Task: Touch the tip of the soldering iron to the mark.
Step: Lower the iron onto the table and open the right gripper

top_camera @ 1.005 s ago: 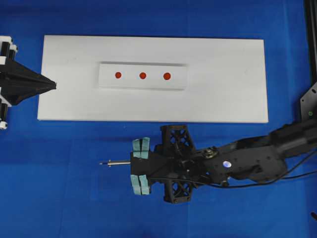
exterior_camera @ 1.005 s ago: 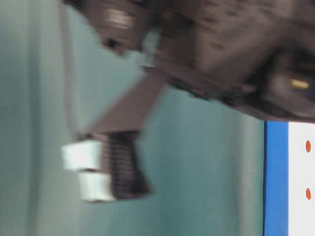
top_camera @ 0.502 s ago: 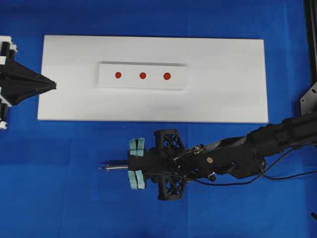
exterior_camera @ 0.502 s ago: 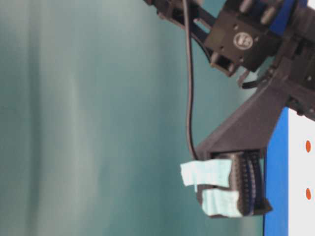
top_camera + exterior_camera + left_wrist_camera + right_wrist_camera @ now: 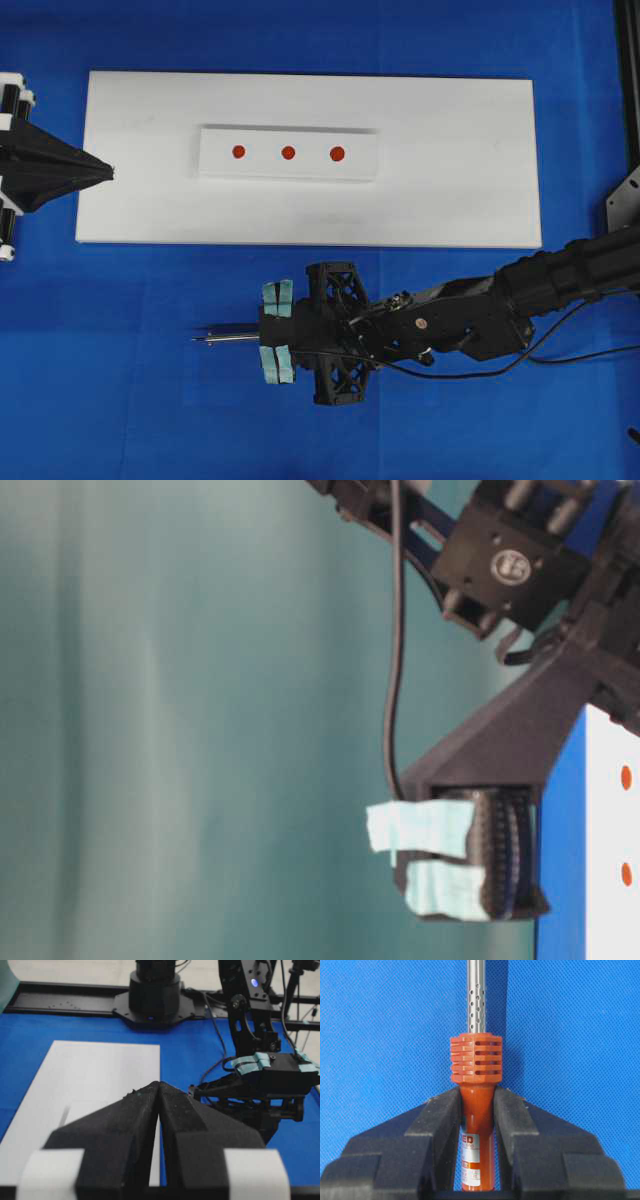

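Since the earlier overhead frames the right hand point(image 5: 272, 345) has shifted slightly left and lower in frame, carrying the soldering iron point(image 5: 476, 1110) with it; the shaft end now sits a bit further left. Left hand unchanged.

Soldering iron: red-orange handle clamped between the right hand's two black fingers point(image 5: 440, 1120), both pressing its sides just below the slotted collar. Perforated silver shaft runs straight up out of the right wrist frame. In the overhead view the shaft lies horizontal, pointing left, with the tip point(image 5: 197, 339) over the blue table point(image 5: 120, 400), lower-left of centre. Whether the tip touches the cloth: cannot tell.

Marks: three red dots point(image 5: 288, 153) in a row on a small white strip point(image 5: 288, 152), which sits on the larger white board point(image 5: 450, 180) in the upper half of the frame. The tip is well apart from them, below the board's bottom edge.

Black cord point(image 5: 392, 660) hangs from the right arm in the table-level view, above the taped finger pads point(image 5: 420, 828).

Left hand point(image 5: 159, 1087): fingers pressed together, holding nothing, at the left edge of the overhead frame with its point just over the board's left edge.
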`<state>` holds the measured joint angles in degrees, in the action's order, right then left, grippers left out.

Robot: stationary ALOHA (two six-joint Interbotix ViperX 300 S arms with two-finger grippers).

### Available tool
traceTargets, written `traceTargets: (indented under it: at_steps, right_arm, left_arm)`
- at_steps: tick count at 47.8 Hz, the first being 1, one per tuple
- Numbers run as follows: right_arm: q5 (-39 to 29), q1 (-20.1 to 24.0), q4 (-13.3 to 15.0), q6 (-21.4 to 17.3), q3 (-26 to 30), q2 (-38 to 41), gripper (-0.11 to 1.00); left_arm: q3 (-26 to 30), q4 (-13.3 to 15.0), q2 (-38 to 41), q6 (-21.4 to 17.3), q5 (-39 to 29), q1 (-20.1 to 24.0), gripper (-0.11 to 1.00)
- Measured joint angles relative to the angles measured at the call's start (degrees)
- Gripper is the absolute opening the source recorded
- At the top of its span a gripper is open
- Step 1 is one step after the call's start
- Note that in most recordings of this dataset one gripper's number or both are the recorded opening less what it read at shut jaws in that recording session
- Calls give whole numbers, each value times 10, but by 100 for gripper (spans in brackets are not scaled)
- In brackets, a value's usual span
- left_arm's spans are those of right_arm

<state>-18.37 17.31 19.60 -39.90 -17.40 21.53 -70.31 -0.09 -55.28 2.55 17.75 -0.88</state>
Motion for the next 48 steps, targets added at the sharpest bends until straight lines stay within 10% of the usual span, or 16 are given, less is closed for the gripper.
traceTargets:
  at_steps: [14,48]
  right_arm:
    - [-17,-5,-3,-2,1,1,86]
    - [-192,4,5,17,-3,-161,80]
  left_arm:
    - [0,0,0,8,0,0,2]
    - [0,0,1,9,0,0,2]
